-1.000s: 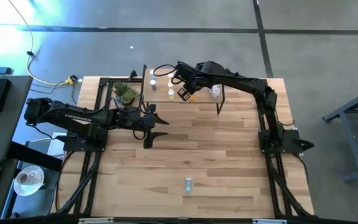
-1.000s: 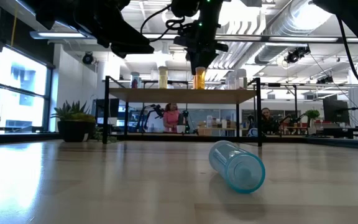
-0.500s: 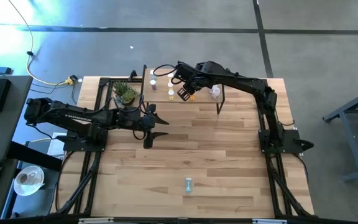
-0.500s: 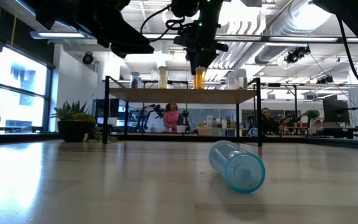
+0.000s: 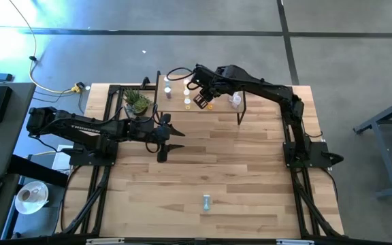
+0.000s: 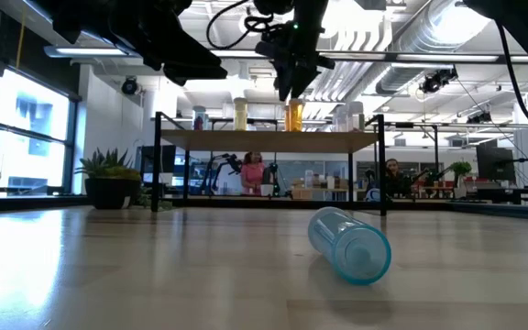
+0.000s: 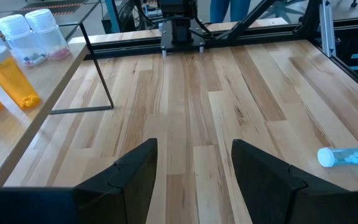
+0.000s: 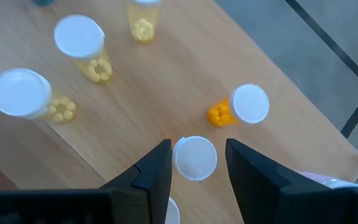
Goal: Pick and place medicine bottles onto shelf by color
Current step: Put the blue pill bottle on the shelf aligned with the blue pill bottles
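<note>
Rising off the shelf, the right end effector is now hanging just above an upright orange bottle, fingers parted on either side of its white cap, gripping nothing. Going left to right, the left end effector is hovering over the counter with fingers part open and empty, while a blue bottle is lying near the front edge.

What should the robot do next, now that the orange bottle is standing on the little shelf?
Probably lift the right hand straight up and away. Its fingers are open on either side of an orange bottle that stands on the shelf, so it looks let go. One blue bottle lies on the table, likely next. The left hand waits part open, high over the table.
</note>
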Controlling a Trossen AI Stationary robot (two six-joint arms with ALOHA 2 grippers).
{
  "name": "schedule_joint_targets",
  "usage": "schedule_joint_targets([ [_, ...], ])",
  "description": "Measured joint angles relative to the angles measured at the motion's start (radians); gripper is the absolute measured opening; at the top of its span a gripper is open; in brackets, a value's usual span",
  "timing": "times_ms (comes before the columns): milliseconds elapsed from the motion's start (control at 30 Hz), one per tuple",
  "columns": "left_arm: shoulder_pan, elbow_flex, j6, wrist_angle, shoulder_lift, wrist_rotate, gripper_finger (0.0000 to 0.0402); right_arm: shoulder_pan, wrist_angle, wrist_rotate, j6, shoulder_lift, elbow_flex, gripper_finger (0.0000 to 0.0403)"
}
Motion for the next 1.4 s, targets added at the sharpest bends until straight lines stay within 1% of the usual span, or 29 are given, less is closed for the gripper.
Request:
schedule_joint_targets([
  [167,0.000,0.000,0.000,0.000,0.000,0.000,0.0198,0.004,-0.007,-0.003,-0.003,0.000,0.036,0.0142],
  [267,0.000,0.000,0.000,0.000,0.000,0.000,0.0198,0.013,-0.032,-0.025,-0.004,0.000,0.068,0.0142],
  [533,0.000,0.000,0.000,0.000,0.000,0.000,0.0198,0.080,-0.154,-0.036,-0.048,0.000,0.169,0.0142],
  [633,0.000,0.000,0.000,0.000,0.000,0.000,0.0198,0.114,-0.213,-0.037,-0.057,-0.007,0.163,0.0142],
  [767,0.000,0.000,-0.009,0.001,0.000,-0.006,0.0198,0.170,-0.299,-0.038,-0.017,-0.009,0.154,0.0142],
  [867,-0.006,0.000,-0.055,-0.001,-0.001,-0.048,0.0198,0.224,-0.289,-0.041,0.006,-0.011,0.142,0.0142],
  [933,-0.011,0.000,-0.072,-0.038,-0.020,-0.066,0.0198,0.261,-0.296,-0.053,0.008,-0.010,0.141,0.0142],
  [1033,-0.017,0.028,-0.076,-0.148,-0.063,-0.094,0.0198,0.314,-0.292,-0.055,0.032,-0.013,0.124,0.0142],
  [1133,-0.030,0.044,-0.112,-0.251,-0.120,-0.136,0.0198,0.361,-0.293,-0.049,0.070,-0.011,0.099,0.0142],
  [1400,-0.095,0.045,-0.211,-0.440,-0.249,-0.250,0.0198,0.459,-0.269,-0.048,0.229,-0.010,-0.070,0.0142],
])
